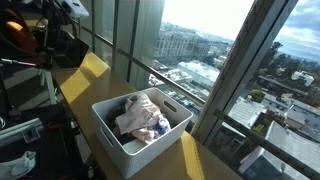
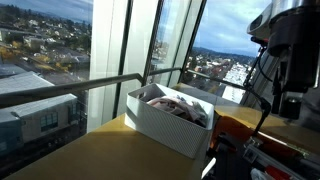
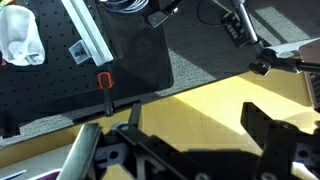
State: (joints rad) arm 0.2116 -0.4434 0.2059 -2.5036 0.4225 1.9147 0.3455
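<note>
Fingers [image 3: 263, 122] apart — clothes [image 1: 140, 117] in bin [image 1: 112, 136] indistinct.

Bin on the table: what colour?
White. The bin shows best in an exterior view.

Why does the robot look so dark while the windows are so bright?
In both exterior views daylight through the windows outshines the room, leaving the robot arm a dark shape; the white bin is clear. In an exterior view sun patches streak the table. In the wrist view the gripper looks dim and soft against sunlit wood.
</note>
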